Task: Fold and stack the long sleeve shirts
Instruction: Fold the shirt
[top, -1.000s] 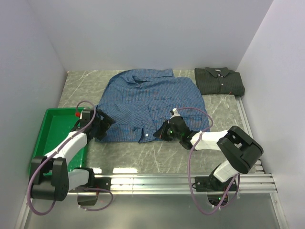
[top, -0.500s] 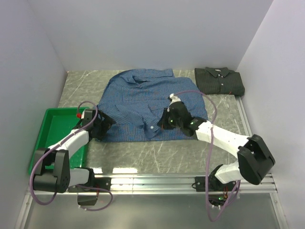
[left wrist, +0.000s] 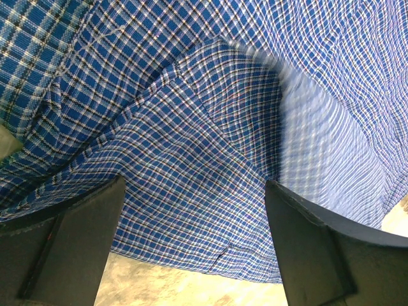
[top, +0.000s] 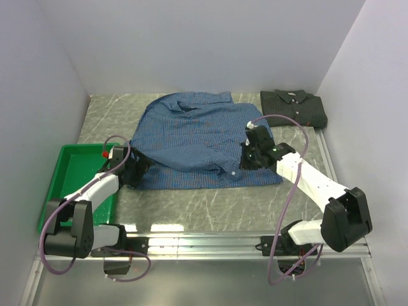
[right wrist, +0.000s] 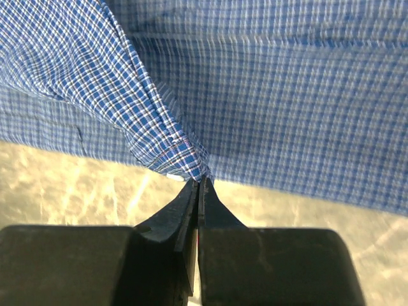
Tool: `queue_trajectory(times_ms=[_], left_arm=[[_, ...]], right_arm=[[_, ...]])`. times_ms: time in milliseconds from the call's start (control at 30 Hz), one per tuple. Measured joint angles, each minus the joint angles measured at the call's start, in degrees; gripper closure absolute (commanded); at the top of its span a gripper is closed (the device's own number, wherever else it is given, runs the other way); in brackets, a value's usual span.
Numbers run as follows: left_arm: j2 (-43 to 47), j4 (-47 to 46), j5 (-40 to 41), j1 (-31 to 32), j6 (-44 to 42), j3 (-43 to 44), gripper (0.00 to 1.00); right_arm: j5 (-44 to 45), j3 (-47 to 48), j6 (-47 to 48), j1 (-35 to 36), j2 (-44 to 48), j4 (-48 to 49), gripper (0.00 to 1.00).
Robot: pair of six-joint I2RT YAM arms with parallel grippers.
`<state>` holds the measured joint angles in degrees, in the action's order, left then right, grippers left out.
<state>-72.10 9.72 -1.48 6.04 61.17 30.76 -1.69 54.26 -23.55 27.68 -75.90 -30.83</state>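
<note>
The blue checked long sleeve shirt lies spread in the middle of the table, collar towards the back. My right gripper is over its near right part, shut on a pinched fold of the blue cloth, and the jaws meet at the fold's tip well above the table. My left gripper stands open at the shirt's near left corner, with the hem lying between its wide-apart fingers. The dark long sleeve shirt sits folded at the back right.
A green plastic tray lies at the left edge, under my left arm. White walls close in the back and both sides. Bare marbled tabletop runs between the shirt's hem and the metal rail at the front.
My right gripper has carried the pinched blue cloth from the near middle of the hem rightward and slightly back, folding it over the shirt. The left arm has barely moved.
</note>
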Motion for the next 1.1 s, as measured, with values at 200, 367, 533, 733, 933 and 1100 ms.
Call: queue_trajectory(times_ms=[200, 367, 533, 733, 933, 1100], left_arm=[[0.4, 0.5, 0.2, 0.0, 0.0, 0.0, 0.02], [0.9, 0.7, 0.7, 0.0, 0.0, -0.4, 0.02], [1.0, 0.6, 0.9, 0.0, 0.0, -0.5, 0.02], [1.1, 0.7, 0.9, 0.0, 0.0, -0.5, 0.02], [1.1, 0.7, 0.9, 0.0, 0.0, -0.5, 0.02], [1.3, 0.7, 0.9, 0.0, 0.0, -0.5, 0.01]], right_arm=[[-4.1, 4.2, 0.9, -2.5, 0.0, -6.3, 0.92], [-7.8, 7.5, 0.9, -4.2, 0.0, -8.0, 0.88], [-9.0, 7.3, 0.7, -6.9, -1.0, -7.5, 0.88], [-7.8, 6.1, 0.1, -12.0, -8.6, -4.8, 0.72], [-2.6, 5.6, -2.3, -12.8, -13.3, -0.7, 0.33], [-2.2, -2.4, -5.3, -12.8, -3.4, 9.2, 0.33]])
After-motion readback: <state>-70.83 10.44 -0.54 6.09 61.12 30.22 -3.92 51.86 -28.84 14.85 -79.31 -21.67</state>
